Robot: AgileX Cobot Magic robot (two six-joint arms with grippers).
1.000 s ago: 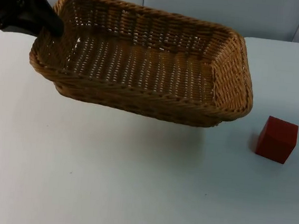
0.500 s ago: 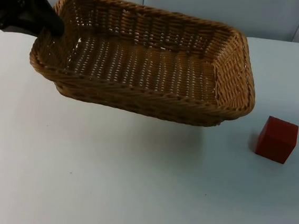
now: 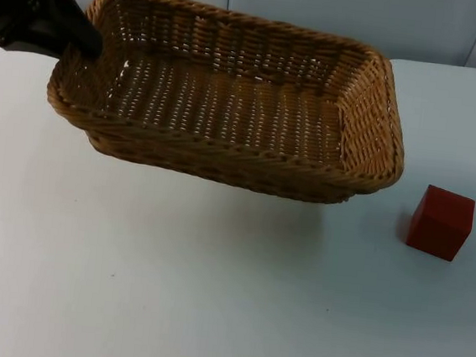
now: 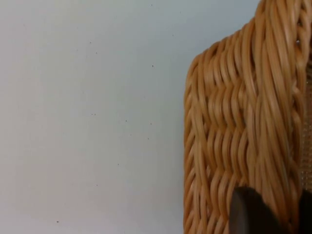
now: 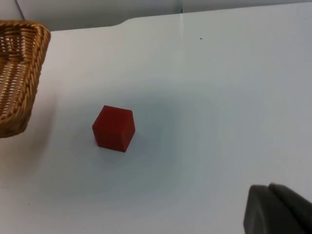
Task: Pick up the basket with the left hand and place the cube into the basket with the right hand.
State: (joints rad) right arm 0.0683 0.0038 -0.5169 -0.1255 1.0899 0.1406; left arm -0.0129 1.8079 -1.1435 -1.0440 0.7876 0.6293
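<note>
The left gripper sits in the upper left of the top view. It is pinched tight on the left end of the basket rim. In the left wrist view a black fingertip presses on the outside of the woven wall.

The basket looks lifted. Its left end is up in the gripper, and a soft shadow lies on the table under its front side. I cannot tell if the right end is fully off the table.

What changed in the last second? Almost nothing. The right end of the basket wobbled a tiny bit and came back. The left gripper has stayed where it was. So I think the lifting part is done, and the basket is just being held and waiting.

The red cube sits on the table at the right of the top view, just past the basket's right end and not touching it. It has not moved.

In the right wrist view the cube lies ahead of the right gripper, well apart from it. That gripper is closed, with nothing in it. The next job is for the right arm to go to the cube.
</note>
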